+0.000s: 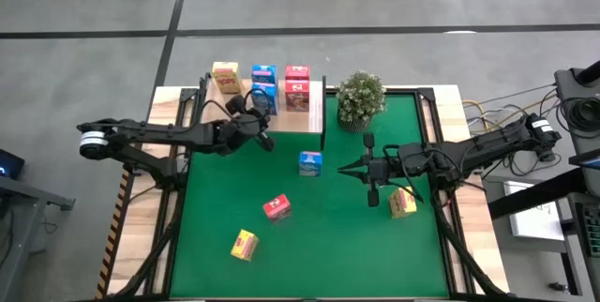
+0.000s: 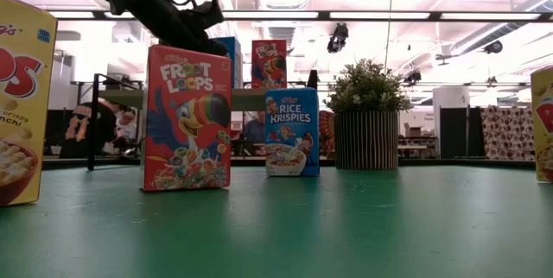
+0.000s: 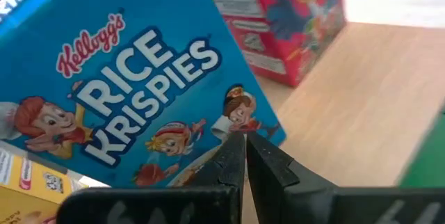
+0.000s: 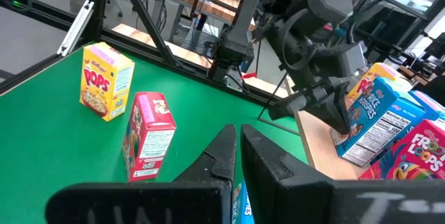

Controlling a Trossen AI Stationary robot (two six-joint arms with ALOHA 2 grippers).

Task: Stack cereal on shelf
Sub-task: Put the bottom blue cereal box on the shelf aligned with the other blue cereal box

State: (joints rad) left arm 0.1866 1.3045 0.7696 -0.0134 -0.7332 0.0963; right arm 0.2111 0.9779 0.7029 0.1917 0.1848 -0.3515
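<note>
Four cereal boxes [image 1: 276,207] wait loose on the green surface [image 1: 337,246], near the right gripper [image 1: 370,168], which hangs clenched and empty above them. Farther back, the left gripper [image 1: 262,133], also clenched, hovers at the shelf [image 1: 286,120] beside a blue box [image 3: 132,92], probably nudging the row straight.

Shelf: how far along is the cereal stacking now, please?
Partway: five boxes seem to stand on the shelf. In hand: nothing is held. The left gripper, shut, is at a blue shelf box; the right gripper, shut, hangs over the green mat. Left: four boxes on the mat: blue one, red one, two yellow ones.
</note>
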